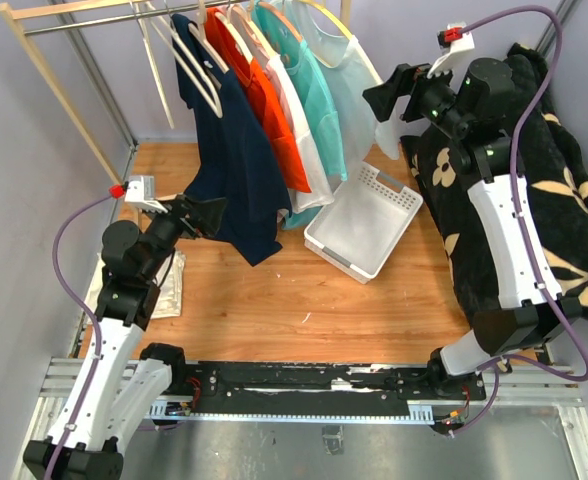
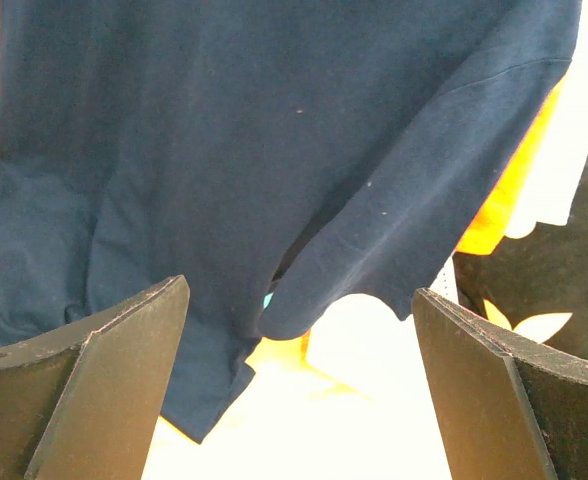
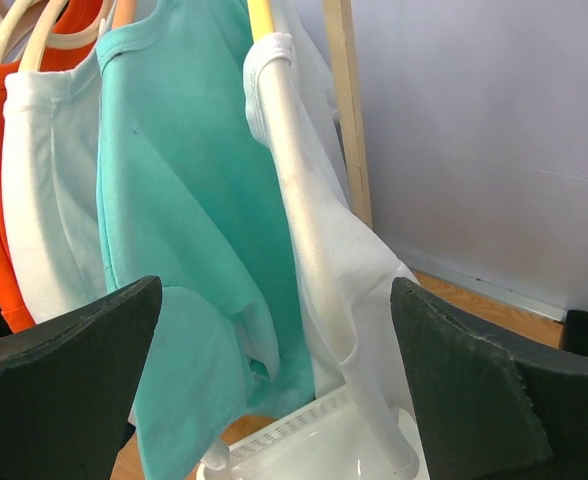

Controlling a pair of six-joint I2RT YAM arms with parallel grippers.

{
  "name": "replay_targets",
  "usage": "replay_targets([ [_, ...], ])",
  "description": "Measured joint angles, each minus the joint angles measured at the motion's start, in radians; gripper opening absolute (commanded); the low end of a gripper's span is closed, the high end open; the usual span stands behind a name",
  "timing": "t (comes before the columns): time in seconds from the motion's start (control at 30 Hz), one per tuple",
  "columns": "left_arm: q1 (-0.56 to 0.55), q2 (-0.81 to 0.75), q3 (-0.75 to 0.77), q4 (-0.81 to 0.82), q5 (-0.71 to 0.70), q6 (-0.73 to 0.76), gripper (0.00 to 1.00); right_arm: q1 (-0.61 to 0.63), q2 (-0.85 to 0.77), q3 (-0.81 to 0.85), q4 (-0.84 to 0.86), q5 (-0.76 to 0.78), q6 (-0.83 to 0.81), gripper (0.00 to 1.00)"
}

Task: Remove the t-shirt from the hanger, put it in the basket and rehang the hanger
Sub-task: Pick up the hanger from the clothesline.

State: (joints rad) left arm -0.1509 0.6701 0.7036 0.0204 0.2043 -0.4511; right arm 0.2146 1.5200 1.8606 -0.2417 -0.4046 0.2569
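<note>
Several t-shirts hang on hangers from a rail (image 1: 94,18): navy (image 1: 232,160), orange (image 1: 279,125), white (image 1: 309,140), teal (image 1: 319,95) and a pale one (image 1: 359,95). My left gripper (image 1: 206,213) is open and empty, just left of the navy shirt's lower part, which fills the left wrist view (image 2: 274,150). My right gripper (image 1: 389,95) is open and empty, close to the right of the pale shirt. In the right wrist view the pale shirt (image 3: 324,260) on a wooden hanger (image 3: 260,15) and the teal shirt (image 3: 174,220) hang between my fingers (image 3: 64,380).
A white plastic basket (image 1: 364,220) lies tilted on the wooden table under the shirts. A black floral cloth (image 1: 564,210) covers the right side. Empty white hangers (image 1: 189,60) hang at the rail's left. A pale cloth (image 1: 169,285) lies by the left arm.
</note>
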Motion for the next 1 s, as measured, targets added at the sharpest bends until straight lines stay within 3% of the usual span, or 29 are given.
replay_targets([
  [0.73, 0.000, 0.032, 0.032, 0.006, 0.103, -0.096, 1.00, 0.000, 0.008, 0.020, -0.031, 0.042, -0.016, 0.98],
  [1.0, 0.000, 0.031, 0.077, -0.031, 0.064, -0.064, 1.00, 0.000, 0.079, 0.151, -0.055, 0.054, -0.053, 0.98],
])
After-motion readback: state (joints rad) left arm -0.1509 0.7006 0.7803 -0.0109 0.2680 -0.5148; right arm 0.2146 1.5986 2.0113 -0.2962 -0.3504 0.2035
